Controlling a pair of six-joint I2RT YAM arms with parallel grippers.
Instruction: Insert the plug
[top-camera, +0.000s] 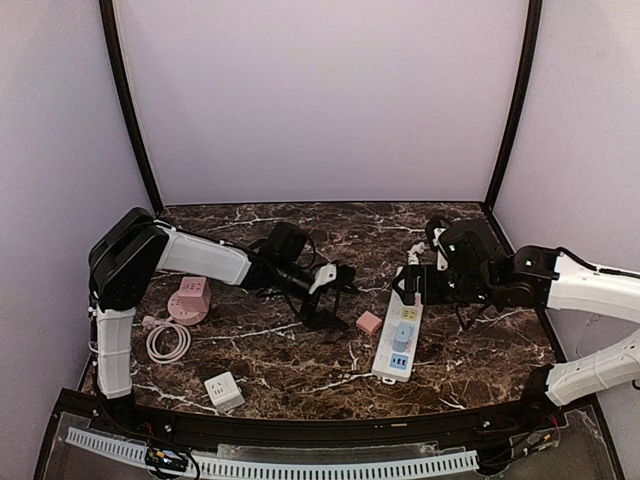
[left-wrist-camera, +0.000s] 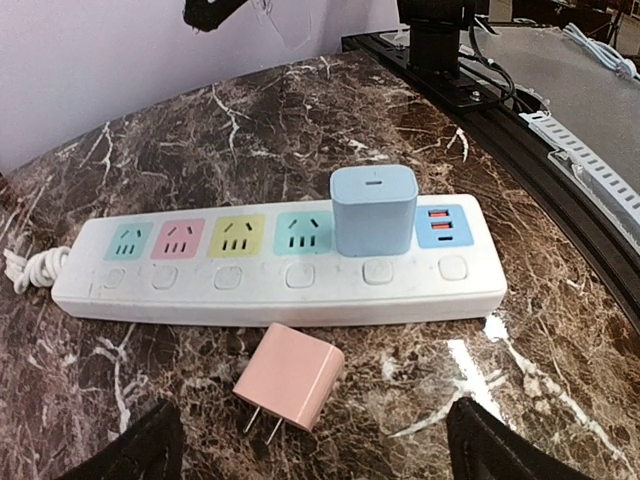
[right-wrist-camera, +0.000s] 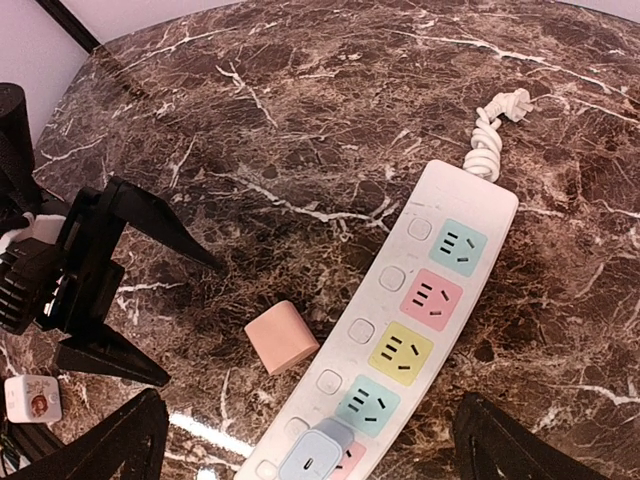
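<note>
Two pincers are inspected, and both stand with fingers spread wide and nothing between them.

Item: the pink plug (left-wrist-camera: 290, 376) lies flat on the table (left-wrist-camera: 200, 130), loose. It is just beside the long side of the power strip (left-wrist-camera: 280, 300) and does not touch it.

Item: the strip's socket next to the USB end carries a blue charger (left-wrist-camera: 373, 210). The four coloured sockets beyond it are free.

Relation of note: from my left pincer (left-wrist-camera: 320, 445) the plug lies straight ahead and low, in line with the gap between the fingers, with the strip behind it. Its long axis runs on a diagonal across my view. The prongs point back toward me, slanting toward the finger on the left of that view, and away from the sockets.

My right pincer (right-wrist-camera: 315, 445) hangs over the strip itself, so the plug lies off to one side of it. The left arm is the nearer.

Judgement: the pickup falls to the left pincer. The plug must be turned prongs-down before it can meet a socket. The slanted lie may cause a skewed grasp.
</note>
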